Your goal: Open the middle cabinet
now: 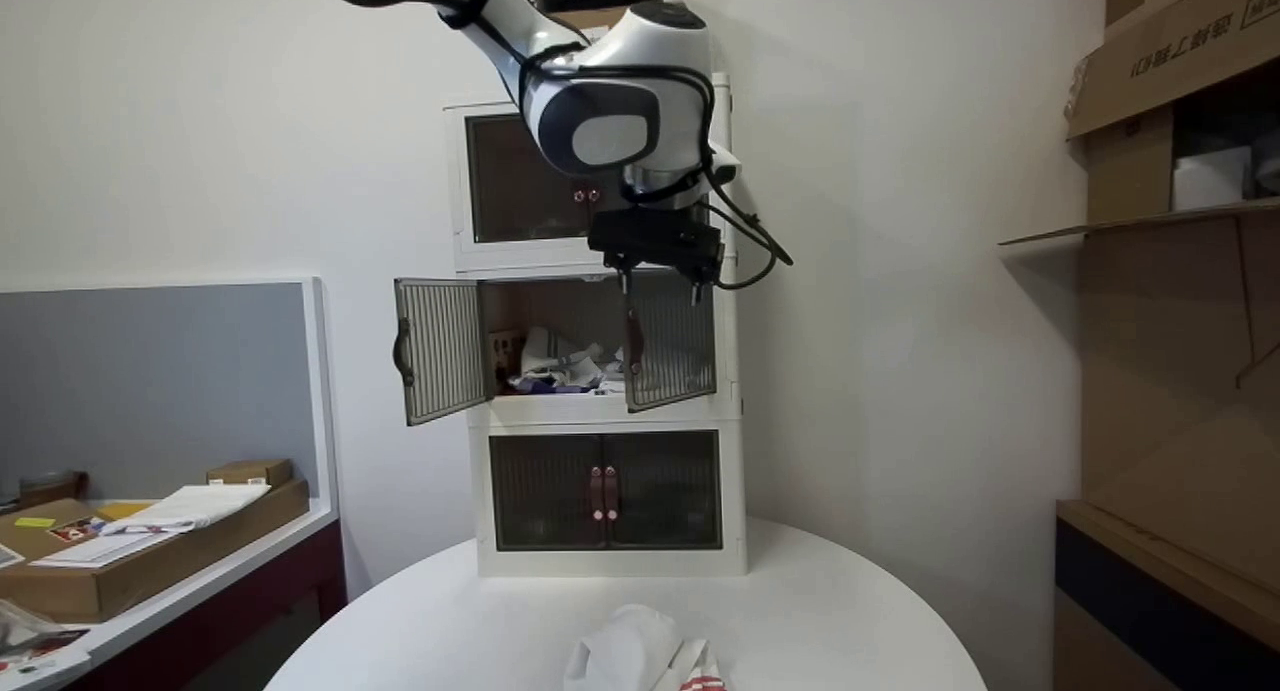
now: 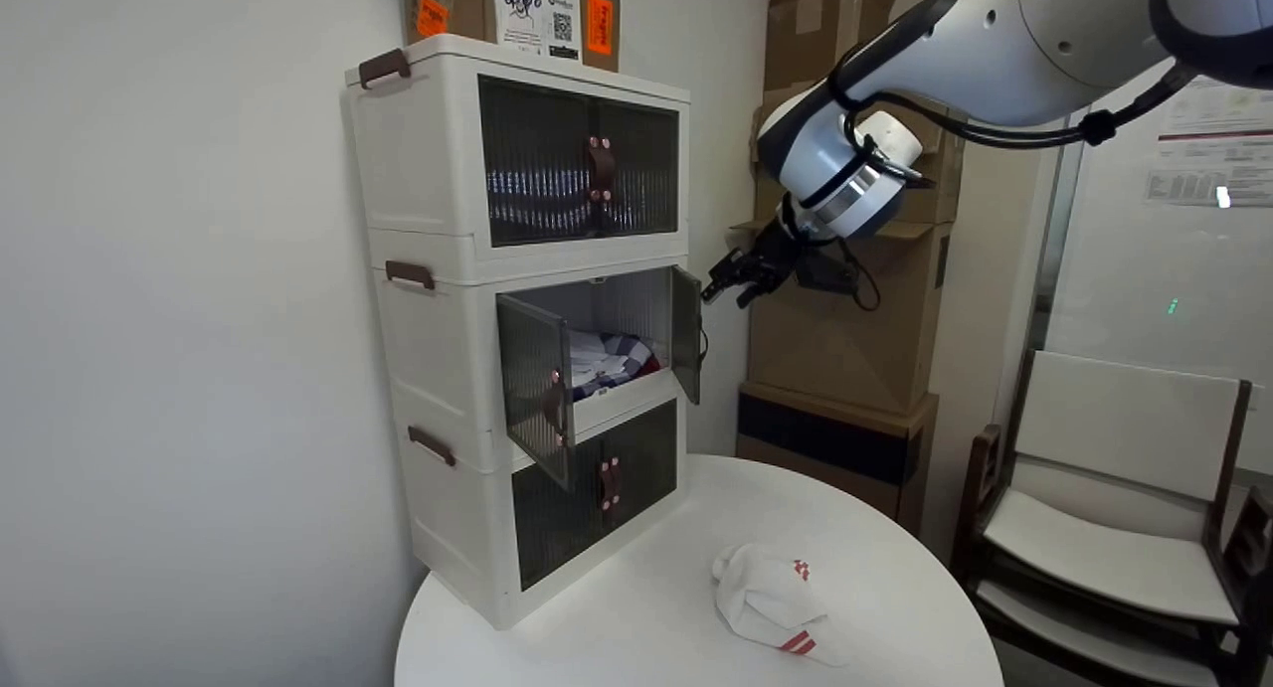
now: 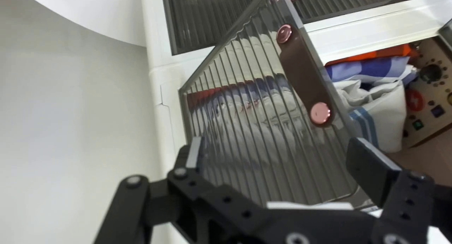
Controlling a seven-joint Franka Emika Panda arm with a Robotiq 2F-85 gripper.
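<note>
Middle cabinet [image 1: 575, 409] sits in a stack of 3 like white units, between the upper unit [image 2: 418, 160] and the lower unit [image 2: 457, 528], on a round white table [image 1: 830, 621]. Both its tinted doors stand swung out: the far door [image 1: 442, 351] is splayed wide, while the door beside the gripper, call it the near door [image 1: 675, 346], covers part of the opening. Opening looks mostly done, I judge, with the near door perhaps wanting a wider swing.

The gripper [image 1: 660, 289] hangs at that door's top, fingers [image 3: 370, 170] spread and holding nothing; whether a tip touches the edge I cannot tell.

The doors look like thin, stiff, ribbed plastic: probably light and free-swinging, slick on the face, and liable to crack if wrenched. For a pull, take the brown strap handle [image 3: 304, 74], fixed with 2 coppery studs [image 3: 320, 113] near the free edge; it may give a little before the door follows. For a push, a fingertip behind the free edge should do. Keep to the door's arc, since the stack seems hollow and a hard tug could rock it
</note>
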